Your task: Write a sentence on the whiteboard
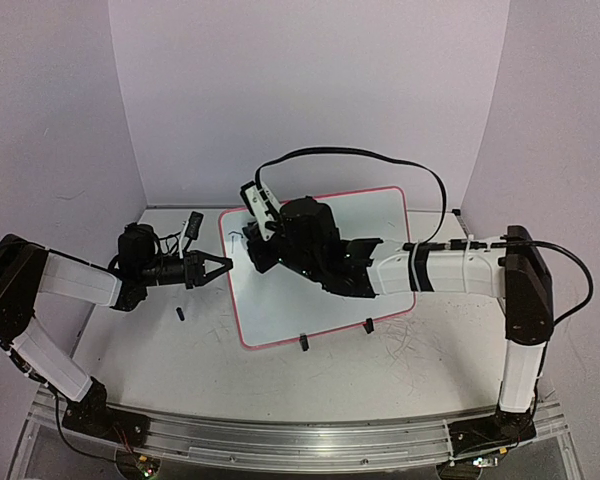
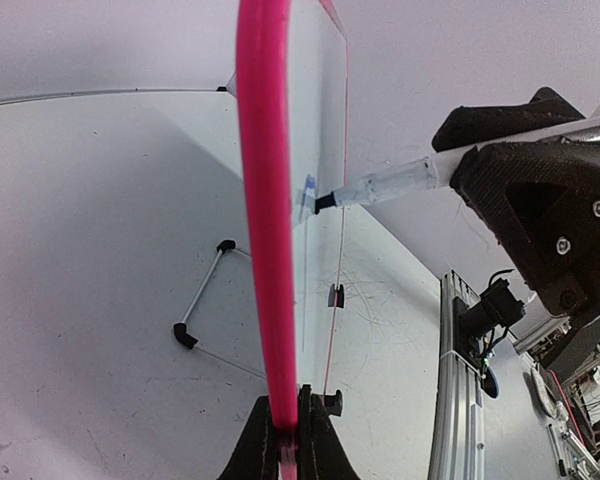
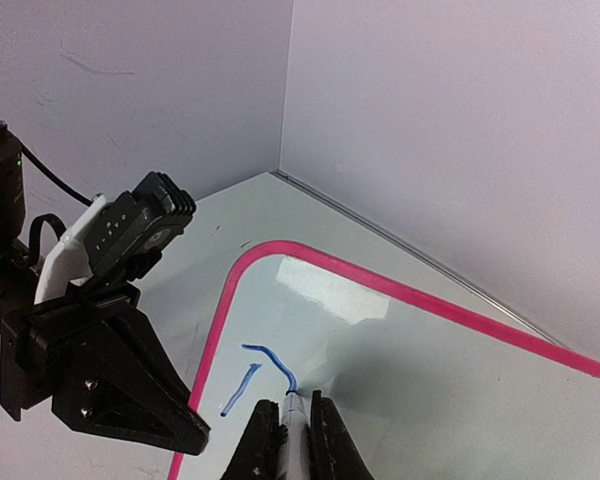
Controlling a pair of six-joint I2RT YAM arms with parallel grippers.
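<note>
The whiteboard (image 1: pixel 280 300), white with a pink-red rim, stands tilted on two black clip feet (image 1: pixel 304 343). My left gripper (image 1: pixel 223 266) is shut on its left edge; in the left wrist view the pink rim (image 2: pixel 265 200) runs up from between the jaws (image 2: pixel 288 440). My right gripper (image 3: pixel 292 440) is shut on a marker (image 3: pixel 292 425), and the marker's tip touches the whiteboard (image 3: pixel 430 380) at the end of a curved blue stroke (image 3: pixel 272 358). A second short blue stroke (image 3: pixel 240 390) lies beside it. The marker (image 2: pixel 380 187) meets the board face near the top left corner.
A small black piece (image 1: pixel 179 313) lies on the table left of the board. A black and white camera (image 1: pixel 193 222) sits on the left gripper. A thin wire stand with black ends (image 2: pixel 195 300) is behind the board. An aluminium rail (image 1: pixel 280 440) runs along the front edge. Walls close the back and sides.
</note>
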